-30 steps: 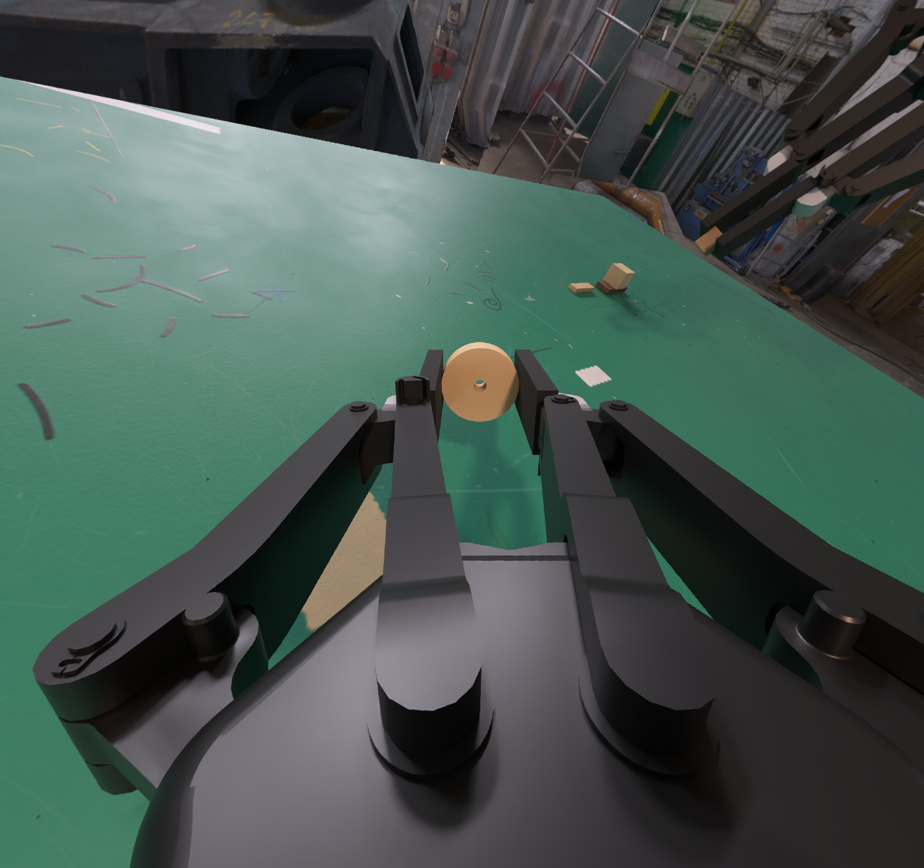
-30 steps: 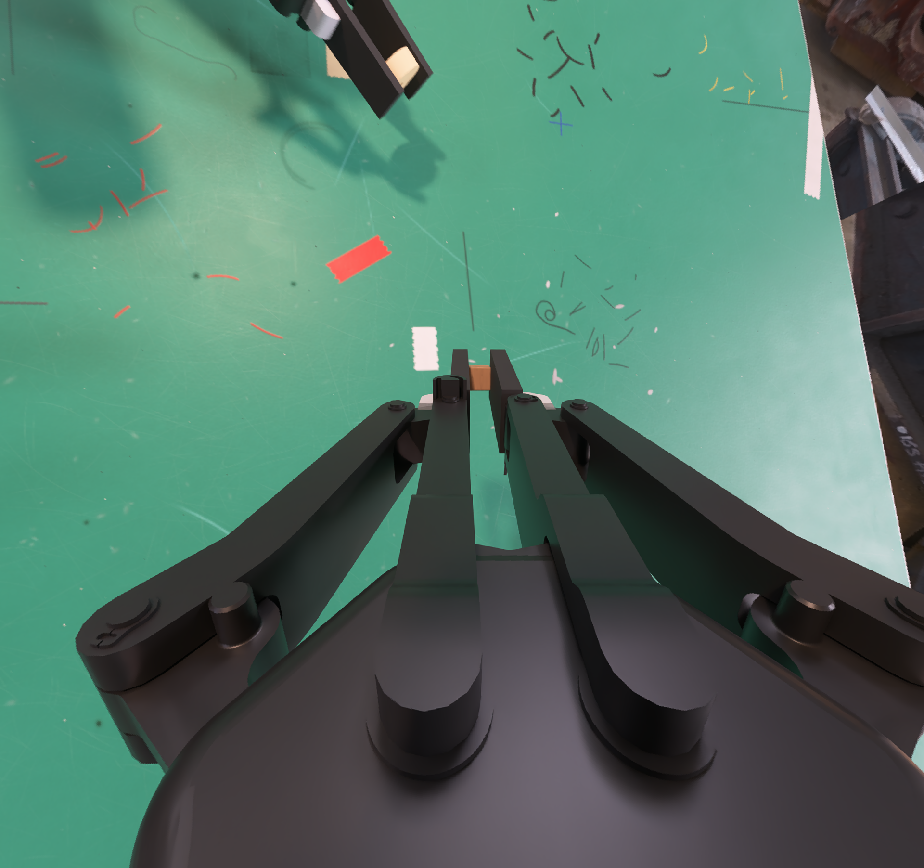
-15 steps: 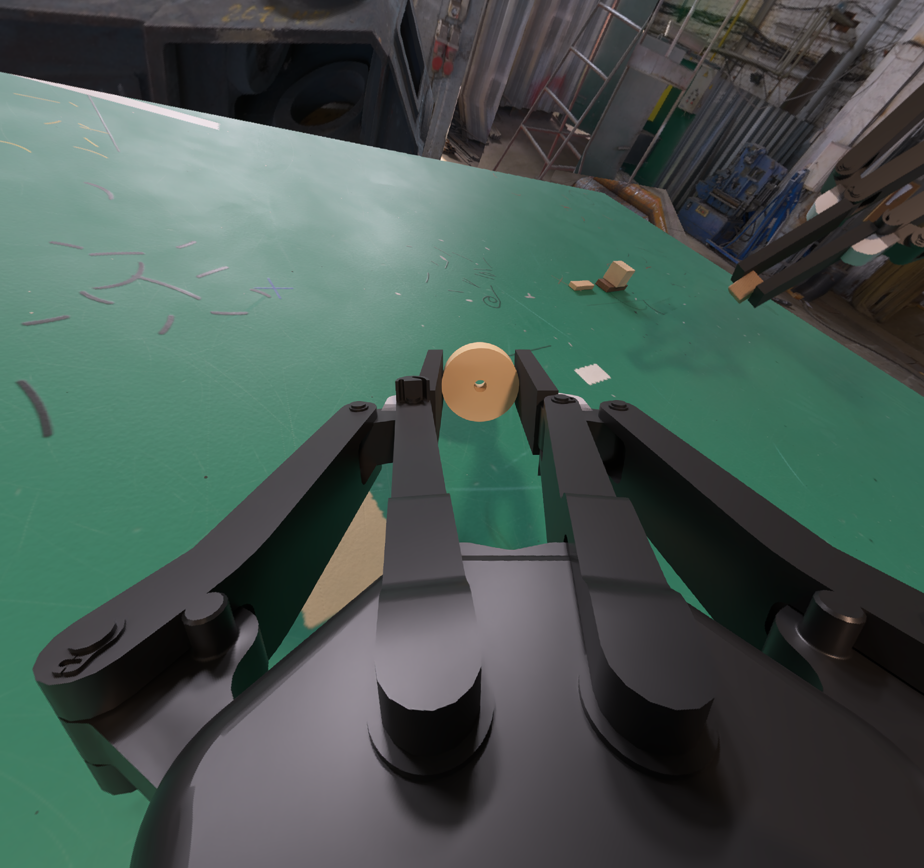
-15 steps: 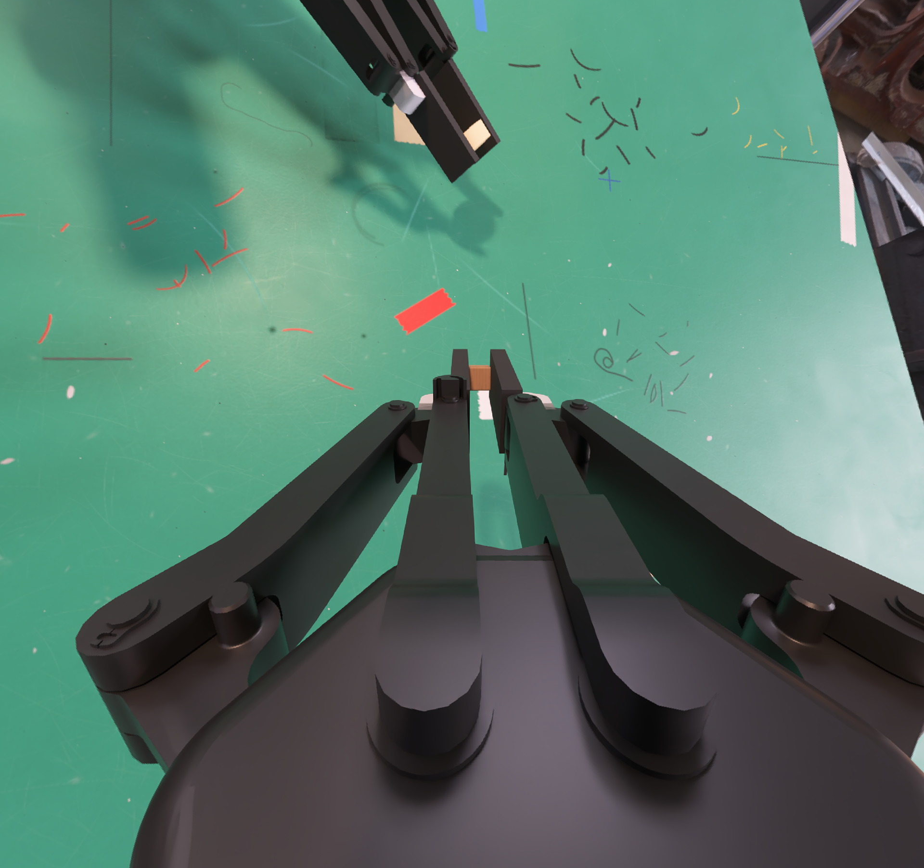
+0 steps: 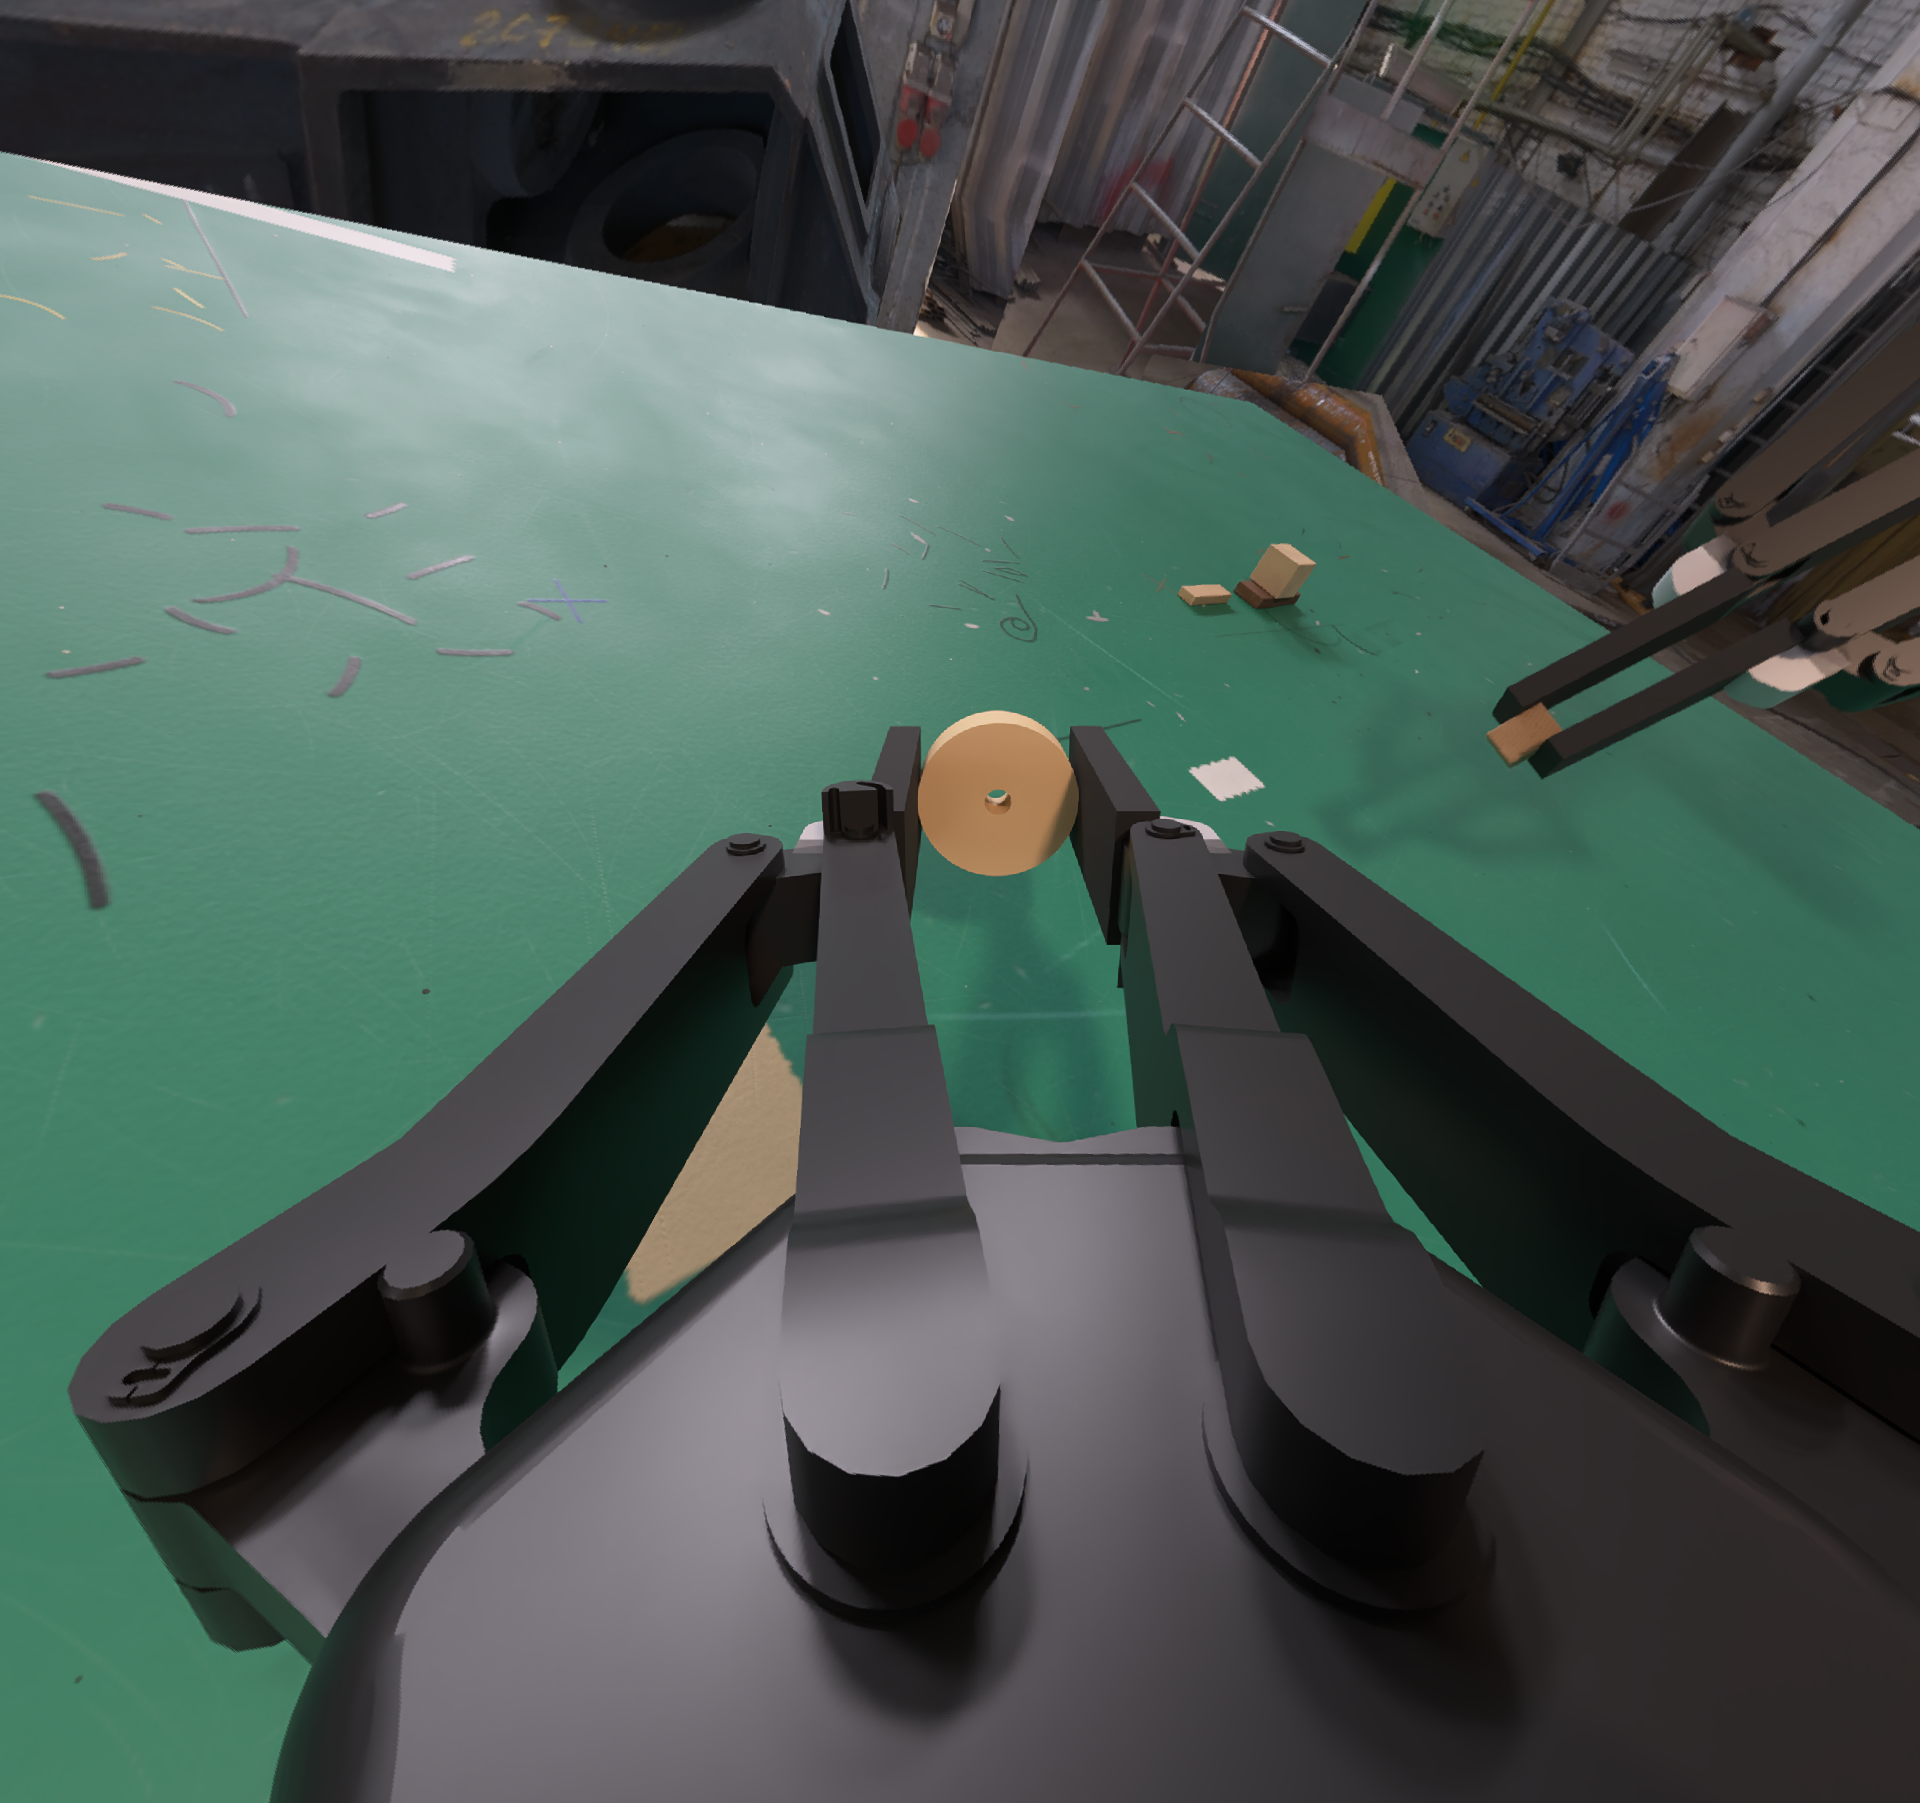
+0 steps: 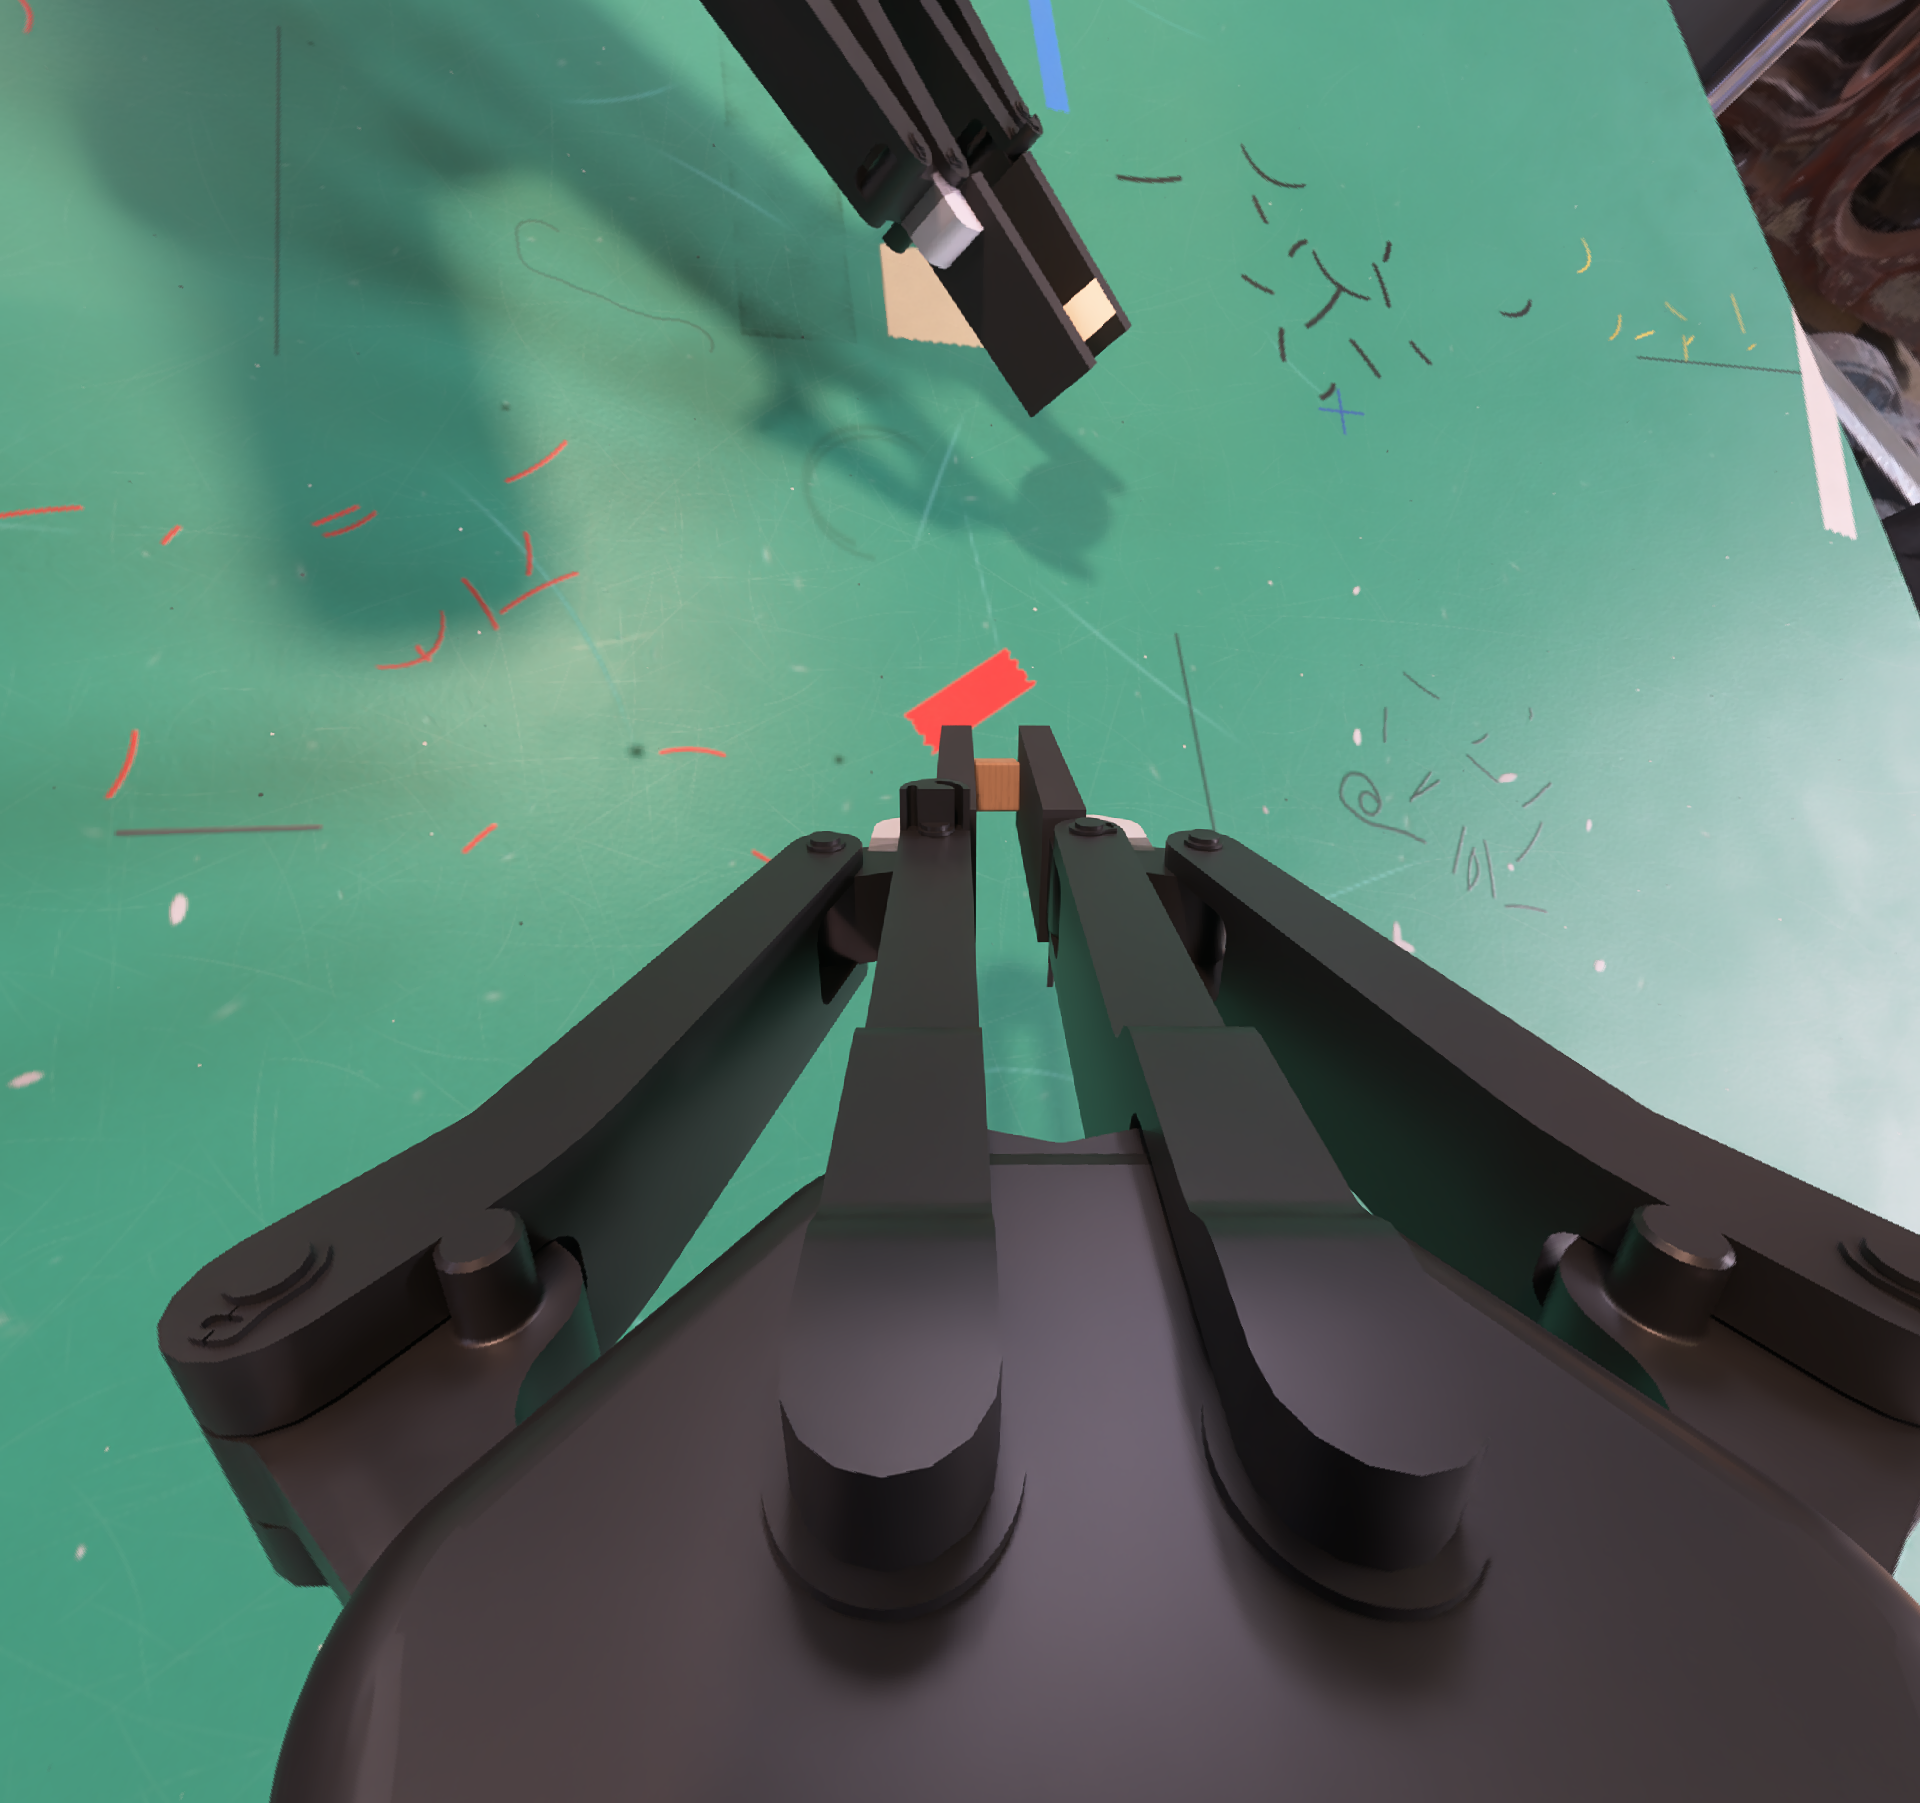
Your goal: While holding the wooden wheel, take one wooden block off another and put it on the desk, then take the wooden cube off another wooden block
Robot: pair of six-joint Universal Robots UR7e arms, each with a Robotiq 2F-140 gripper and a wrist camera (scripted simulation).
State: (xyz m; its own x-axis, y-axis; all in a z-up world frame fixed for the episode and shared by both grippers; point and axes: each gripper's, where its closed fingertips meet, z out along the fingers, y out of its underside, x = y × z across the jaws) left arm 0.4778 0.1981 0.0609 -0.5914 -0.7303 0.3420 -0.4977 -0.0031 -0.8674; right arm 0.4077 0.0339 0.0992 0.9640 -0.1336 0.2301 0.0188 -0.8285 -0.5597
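My left gripper is shut on a pale wooden wheel with a small centre hole, held above the green desk. My right gripper is shut on a small brown wooden block, held above the desk; it also shows at the right of the left wrist view. Far across the desk a light wooden cube rests tilted on a dark flat block, with a light flat block lying beside them. The left gripper with the wheel's edge shows at the top of the right wrist view.
A tan tape patch lies under the left gripper. A white patch, a red tape strip and a blue strip mark the desk. The desk's far edge borders dark machinery and a ladder.
My right gripper has moved with the brown block toward the left gripper, coming further into the left wrist view and lower. The left gripper and wheel have stayed still.
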